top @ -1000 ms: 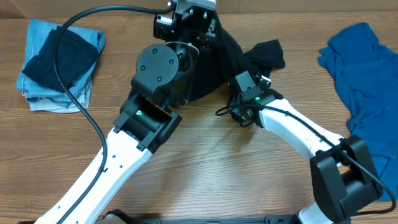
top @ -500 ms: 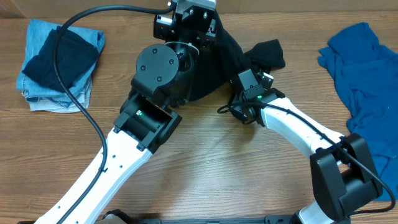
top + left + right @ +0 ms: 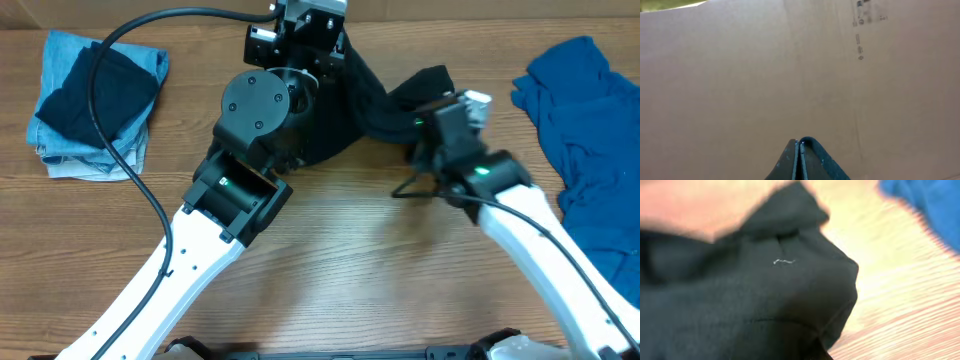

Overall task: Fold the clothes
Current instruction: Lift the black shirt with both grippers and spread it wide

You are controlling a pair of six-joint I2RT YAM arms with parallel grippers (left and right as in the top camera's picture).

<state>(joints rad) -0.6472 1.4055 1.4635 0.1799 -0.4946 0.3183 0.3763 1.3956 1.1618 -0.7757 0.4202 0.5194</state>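
A crumpled black cloth garment (image 3: 375, 95) hangs over the far middle of the wooden table (image 3: 350, 260), with the right gripper (image 3: 430, 100) clamped on its outer end. The left gripper (image 3: 799, 145) stands over it, jaws pressed together. It pinches the cloth.

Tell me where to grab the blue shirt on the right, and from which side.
Grip the blue shirt at its wrinkled edge nearest the middle of the table, coming down from above on that side. The shirt lies crumpled and its far side runs out of view; this edge is fully visible, bunched into folds, probably easy to pinch.
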